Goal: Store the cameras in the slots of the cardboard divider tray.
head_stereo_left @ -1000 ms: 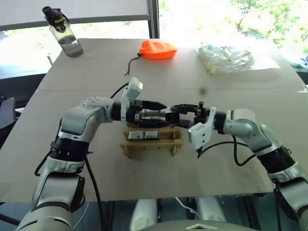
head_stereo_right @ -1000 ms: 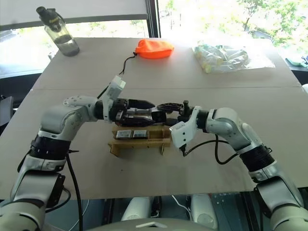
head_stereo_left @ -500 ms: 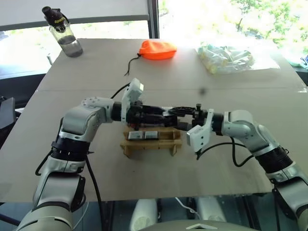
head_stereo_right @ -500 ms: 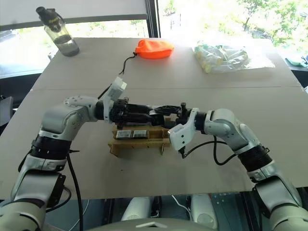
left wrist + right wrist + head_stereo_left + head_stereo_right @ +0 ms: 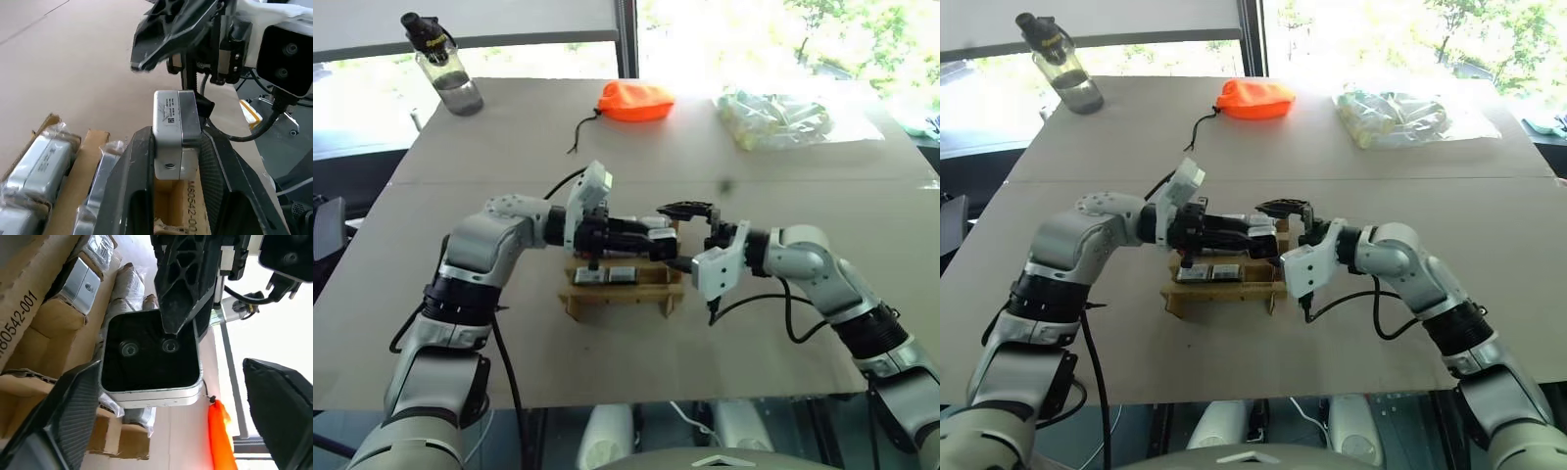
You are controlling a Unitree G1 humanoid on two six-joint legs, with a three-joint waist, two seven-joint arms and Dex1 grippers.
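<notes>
Since a second ago the left gripper (image 5: pixel 171 161) has closed its jaws on the camera (image 5: pixel 176 132), and the right gripper (image 5: pixel 1285 227) has spread wide and let go. The camera hangs above the tray (image 5: pixel 622 289) at mid-worktop (image 5: pixel 607 362), lens face toward the right gripper's spread jaws. Wrapped cameras (image 5: pixel 607 275) fill what looks like two front slots. A pouch (image 5: pixel 635 101), bag (image 5: pixel 781 118) and bottle (image 5: pixel 445 70) sit at the far edge.

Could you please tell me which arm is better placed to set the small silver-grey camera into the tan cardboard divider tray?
The left. Its tool is shut on the small silver-grey camera right above the tan cardboard divider tray, while the right tool stands open, holding nothing.
</notes>
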